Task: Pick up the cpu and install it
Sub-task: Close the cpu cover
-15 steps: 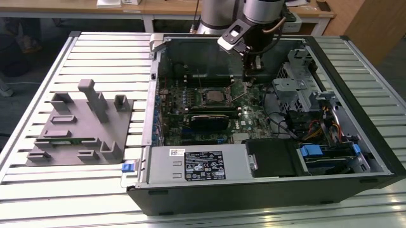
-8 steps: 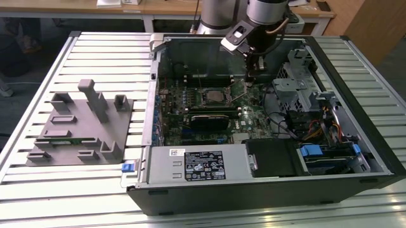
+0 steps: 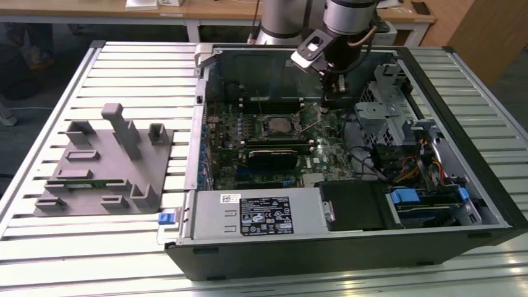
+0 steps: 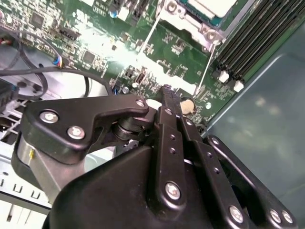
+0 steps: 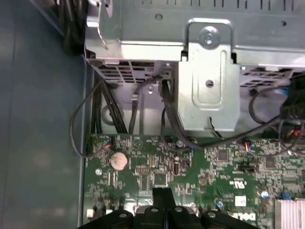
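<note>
The cpu lies flat in the socket at the middle of the green motherboard, inside the open computer case. Its pale silver top also shows in the second wrist view, framed by the socket's metal bracket. My gripper hangs over the board toward the exterior view's right of the socket, apart from the cpu. In the second wrist view its black fingers are pressed together at the tip with nothing between them, just above the board beside a thin wire lever. The closed tip also shows in the first wrist view.
A grey plastic tray with upright posts sits at the exterior view's left of the case. A metal drive cage and black cables stand close by the gripper. Memory sticks, a coin battery and the case wall are nearby.
</note>
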